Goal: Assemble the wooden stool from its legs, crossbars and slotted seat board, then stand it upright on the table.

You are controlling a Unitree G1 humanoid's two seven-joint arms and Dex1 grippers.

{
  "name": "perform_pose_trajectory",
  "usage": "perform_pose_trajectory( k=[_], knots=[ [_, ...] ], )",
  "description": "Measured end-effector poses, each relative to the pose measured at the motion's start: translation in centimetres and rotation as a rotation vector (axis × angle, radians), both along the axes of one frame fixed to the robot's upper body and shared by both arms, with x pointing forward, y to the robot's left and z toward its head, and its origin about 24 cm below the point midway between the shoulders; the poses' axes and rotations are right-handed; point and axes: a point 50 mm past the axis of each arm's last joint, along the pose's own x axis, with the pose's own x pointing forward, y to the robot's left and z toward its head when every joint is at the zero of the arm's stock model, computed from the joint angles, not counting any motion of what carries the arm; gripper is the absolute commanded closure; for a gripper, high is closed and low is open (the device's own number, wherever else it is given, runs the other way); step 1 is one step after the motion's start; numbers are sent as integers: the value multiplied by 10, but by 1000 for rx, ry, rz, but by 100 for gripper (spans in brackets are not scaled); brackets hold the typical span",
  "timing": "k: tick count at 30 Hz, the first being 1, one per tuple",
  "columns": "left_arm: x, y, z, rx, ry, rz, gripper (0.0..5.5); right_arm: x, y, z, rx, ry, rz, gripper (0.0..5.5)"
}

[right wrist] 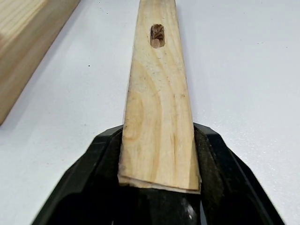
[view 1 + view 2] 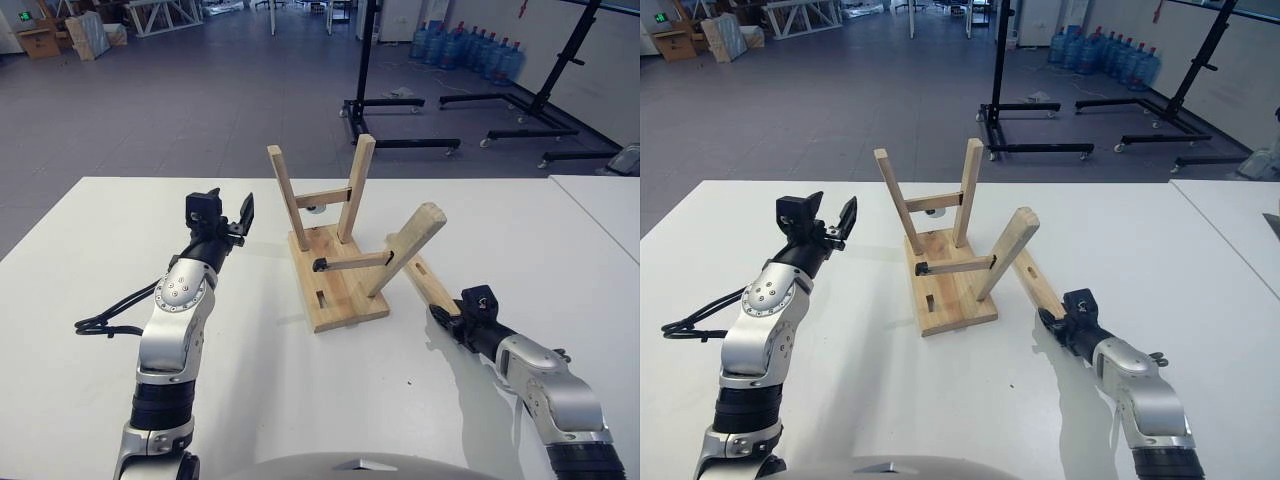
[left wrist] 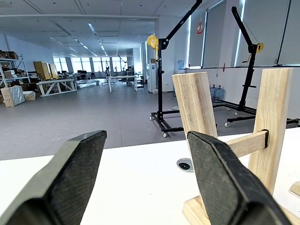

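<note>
**Wooden stool (image 2: 345, 285): partly built, upside down, last leg in the right gripper**

The white table (image 2: 300, 400) carries all the parts, and the stool sits around the middle of it, a little to the far side. Its slotted seat board (image 2: 330, 312) lies flat with the slots facing up.

Two far legs (image 2: 356, 188) stand upright in the board's far end and are joined by a crossbar (image 2: 322, 198), so that pair looks finished. A third leg (image 2: 408, 245) rises from the near right of the board and tilts well to the right, and I judge it is properly seated. The second crossbar (image 2: 352, 263) runs left from it, and its free end meets no leg. The fourth leg (image 2: 428, 285) lies flat on the table just right of the board.

The right gripper (image 2: 448, 318) is clamped on the near end of that fourth leg, one finger on each side. The left gripper (image 2: 230, 205) hangs over the table left of the stool, apart from it, with its fingers spread and nothing between them. A black cable (image 2: 105, 322) loops out from the left arm.

By my reckoning the task is about halfway. What remains is to set the fourth leg in its slot (image 2: 320, 297), join it to the free crossbar, then turn the stool upright.
</note>
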Motion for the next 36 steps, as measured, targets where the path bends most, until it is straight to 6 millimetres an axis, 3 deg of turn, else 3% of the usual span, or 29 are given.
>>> perform_pose_trajectory(
  k=[4,7,10,12,13,15,21,28,31,36],
  knots=[
    [3,4,6,18,-19,6,234,13,-2,9,-33,-135,-106,348],
    [12,6,41,-18,-125,-63,234,47,-4,65,-58,-472,-231,348],
    [13,-3,79,-168,-195,-228,234,60,4,120,-82,-750,-247,348],
    [13,-12,100,-266,-221,-343,234,61,14,152,-118,-903,-186,348],
    [12,-19,115,-386,-222,-453,234,57,30,179,-191,-1057,-60,348],
    [8,-28,128,-569,-194,-593,234,47,60,201,-237,-1210,139,348],
    [8,-28,127,-965,-11,-757,234,31,100,173,-209,-1156,370,348],
    [6,-27,132,-965,13,-781,234,21,121,160,-68,-1101,450,348],
    [-5,-32,141,-940,-19,-886,234,17,128,156,-25,-1060,509,348],
    [-8,-31,138,-912,-17,-902,234,17,127,156,30,-1032,501,348]
  ],
)
